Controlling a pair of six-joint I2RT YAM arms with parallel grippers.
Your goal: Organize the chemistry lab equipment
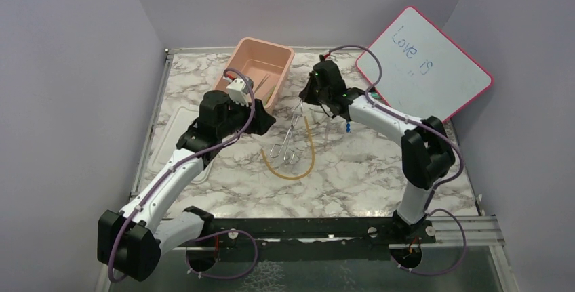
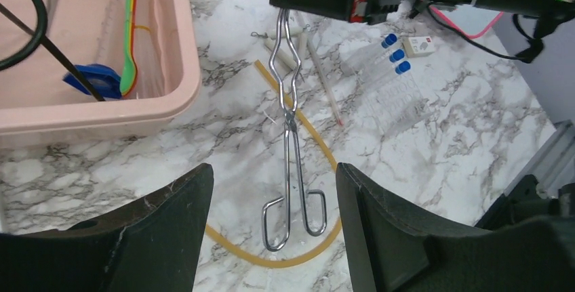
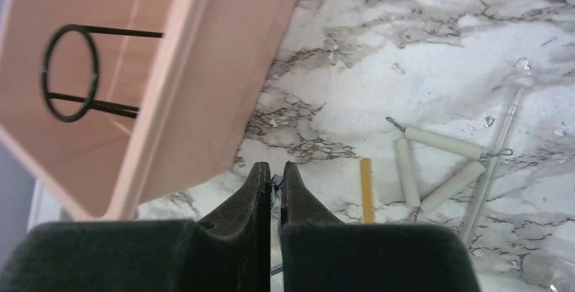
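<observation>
My right gripper (image 1: 306, 97) is shut on the tip end of the thin metal tongs (image 1: 290, 136), just right of the pink tub (image 1: 245, 61). In the right wrist view its fingers (image 3: 261, 183) pinch the metal. The tongs (image 2: 290, 136) slant down to their loop handles, which are over the amber rubber tube (image 2: 228, 244), bent in a U on the marble. My left gripper (image 2: 271, 170) is open above those handles and holds nothing. The black wire ring (image 3: 45, 75), green-handled tool (image 2: 129, 48) and a blue piece (image 2: 91, 78) lie in the tub.
A white clay triangle (image 3: 441, 163), a glass rod (image 3: 495, 150) and blue-capped tubes (image 2: 392, 45) lie right of the tongs. The red-framed whiteboard (image 1: 424, 61) leans at the back right. A white lid (image 1: 173, 136) lies left of my left arm.
</observation>
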